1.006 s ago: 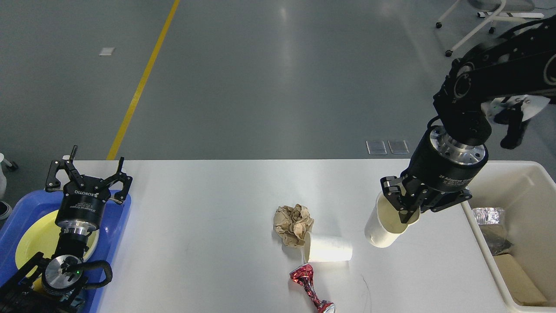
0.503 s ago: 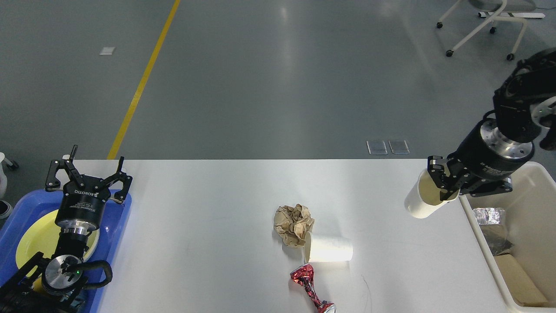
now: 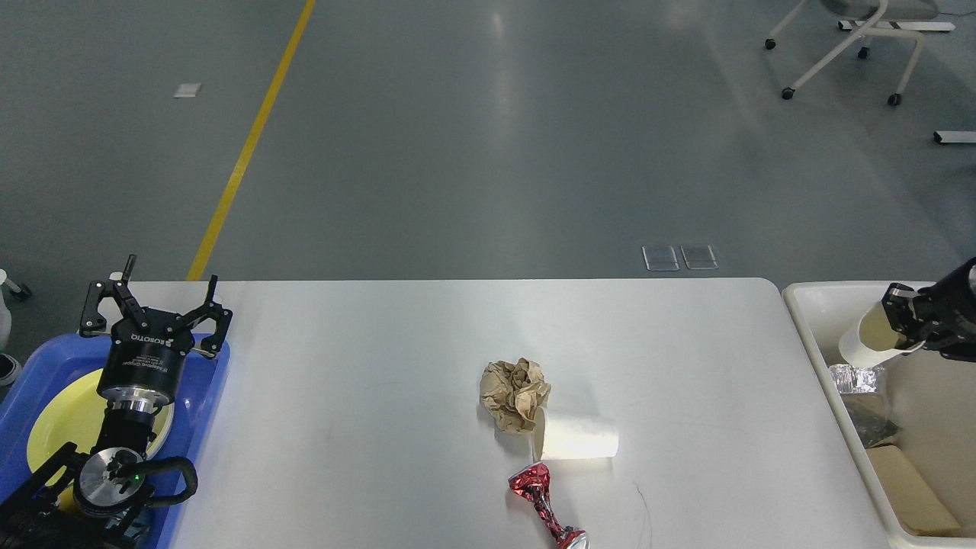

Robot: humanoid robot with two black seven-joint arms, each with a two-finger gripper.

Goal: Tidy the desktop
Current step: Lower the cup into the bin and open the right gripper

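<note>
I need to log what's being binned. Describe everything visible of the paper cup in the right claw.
The paper cup is white outside and tan inside, looking like plain paper. It is tilted, mouth toward the right claw, whose fingers pinch its rim. It hangs over the cream bin, above crumpled foil, touching nothing else.

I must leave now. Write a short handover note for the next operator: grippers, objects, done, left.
Left gripper: open, idle above the blue tray with the yellow plate.
Right gripper: shut on a paper cup, held over the cream bin.
Done: some trash already lies in the bin.
Left: release this cup; then clear the desktop of the brown paper ball, the lying cup and the crushed red can.
</note>
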